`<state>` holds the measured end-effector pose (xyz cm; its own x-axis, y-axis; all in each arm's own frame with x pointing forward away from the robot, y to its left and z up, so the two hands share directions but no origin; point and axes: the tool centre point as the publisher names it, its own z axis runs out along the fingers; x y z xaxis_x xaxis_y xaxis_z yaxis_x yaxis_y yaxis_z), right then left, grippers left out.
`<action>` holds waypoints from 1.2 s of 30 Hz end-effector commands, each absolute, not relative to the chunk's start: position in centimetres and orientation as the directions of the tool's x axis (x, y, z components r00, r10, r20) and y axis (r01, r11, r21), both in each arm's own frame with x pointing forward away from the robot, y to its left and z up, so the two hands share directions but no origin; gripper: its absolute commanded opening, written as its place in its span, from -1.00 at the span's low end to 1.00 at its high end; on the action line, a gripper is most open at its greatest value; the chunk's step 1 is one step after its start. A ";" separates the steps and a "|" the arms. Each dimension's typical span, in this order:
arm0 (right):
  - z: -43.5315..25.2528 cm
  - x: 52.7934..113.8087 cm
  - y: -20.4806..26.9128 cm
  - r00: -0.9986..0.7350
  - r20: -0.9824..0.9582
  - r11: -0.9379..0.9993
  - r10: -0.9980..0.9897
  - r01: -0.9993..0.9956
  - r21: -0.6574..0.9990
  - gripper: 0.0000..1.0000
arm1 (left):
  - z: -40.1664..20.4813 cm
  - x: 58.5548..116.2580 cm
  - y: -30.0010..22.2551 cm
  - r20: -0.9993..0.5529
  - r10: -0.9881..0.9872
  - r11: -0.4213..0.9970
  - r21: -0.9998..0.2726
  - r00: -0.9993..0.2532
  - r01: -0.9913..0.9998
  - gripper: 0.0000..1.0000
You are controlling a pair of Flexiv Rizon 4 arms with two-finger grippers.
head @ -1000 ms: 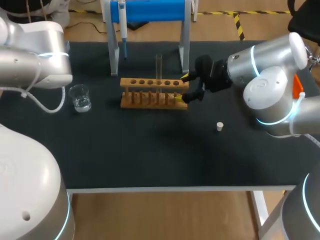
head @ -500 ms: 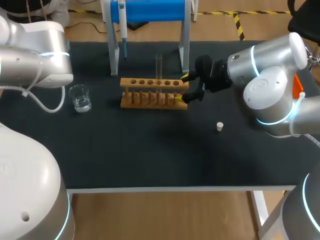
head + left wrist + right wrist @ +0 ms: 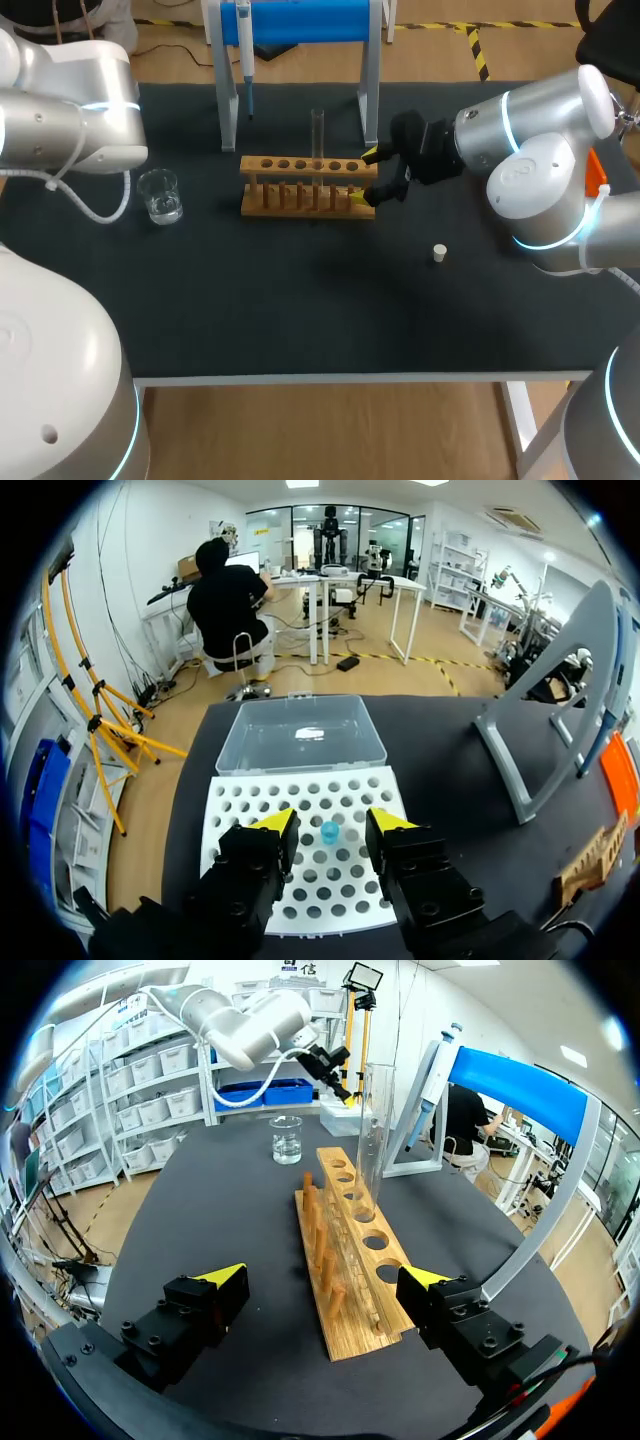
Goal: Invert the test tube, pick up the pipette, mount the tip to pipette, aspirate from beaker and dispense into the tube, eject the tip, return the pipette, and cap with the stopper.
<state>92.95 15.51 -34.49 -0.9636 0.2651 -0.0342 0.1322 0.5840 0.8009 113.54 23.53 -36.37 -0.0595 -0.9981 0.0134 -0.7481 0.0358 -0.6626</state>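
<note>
Black tabletop (image 3: pixel 300 300): right claw (image 3: pixel 322 1275) spread at wooden rack (image 3: pixel 365 1232) end, tube (image 3: pixel 318 135) upright; left claw (image 3: pixel 332 820) spread, apparently above tip box (image 3: pixel 250 810).

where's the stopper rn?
Head view: the stopper lies alone on the mat, right of centre, nearer the front edge than the wooden rack and right gripper.

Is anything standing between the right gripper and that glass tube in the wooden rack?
Nothing visible. The right gripper is open at the rack's end; only empty holes lie between it and the upright tube.
</note>
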 end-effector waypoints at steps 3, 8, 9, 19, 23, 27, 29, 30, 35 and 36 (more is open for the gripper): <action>-34.4 93.0 15.4 -0.964 -0.033 0.585 0.264 0.133 0.800 1.00 | -36.4 113.9 23.7 0.011 -0.998 0.038 -0.657 -0.060 -0.753 -0.16; -34.4 93.0 15.4 -0.964 -0.033 0.585 0.264 0.133 0.800 1.00 | -36.4 114.1 23.8 0.011 -0.998 0.039 -0.657 -0.061 -0.753 -0.18; -34.4 93.0 15.4 -0.964 -0.033 0.585 0.264 0.133 0.800 1.00 | -36.4 114.1 23.8 0.011 -0.998 0.039 -0.657 -0.061 -0.753 -0.19; -34.4 93.0 15.4 -0.964 -0.033 0.585 0.264 0.133 0.800 1.00 | -36.6 114.3 23.8 0.007 -0.998 0.044 -0.655 -0.064 -0.755 -0.21; -34.4 93.0 15.4 -0.964 -0.033 0.585 0.264 0.133 0.800 1.00 | -36.6 114.3 23.8 0.005 -0.998 0.045 -0.653 -0.064 -0.756 -0.25; -34.4 93.0 15.4 -0.964 -0.033 0.585 0.264 0.133 0.800 1.00 | -36.7 114.3 23.8 0.007 -0.998 0.042 -0.652 -0.062 -0.757 -0.48; -34.4 93.0 15.4 -0.964 -0.033 0.585 0.264 0.133 0.800 1.00 | -36.7 114.3 23.9 0.007 -0.998 0.042 -0.650 -0.062 -0.758 -0.58; -34.4 93.0 15.4 -0.964 -0.033 0.585 0.264 0.133 0.800 1.00 | -36.8 114.3 23.9 0.008 -0.998 0.042 -0.650 -0.062 -0.759 -0.68; -34.4 93.0 15.4 -0.964 -0.033 0.585 0.264 0.133 0.800 1.00 | -36.8 114.3 23.9 0.007 -0.998 0.041 -0.648 -0.060 -0.761 -1.00; -34.4 93.0 15.4 -0.964 -0.033 0.585 0.264 0.133 0.800 1.00 | -36.9 114.3 23.9 0.007 -0.998 0.041 -0.647 -0.059 -0.761 -1.00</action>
<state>92.95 15.51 -34.49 -0.9636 0.2651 -0.0342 0.1322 0.5840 0.8009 113.95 23.76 -36.73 -0.0574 -0.9983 0.0056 -0.7529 0.0396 -0.6570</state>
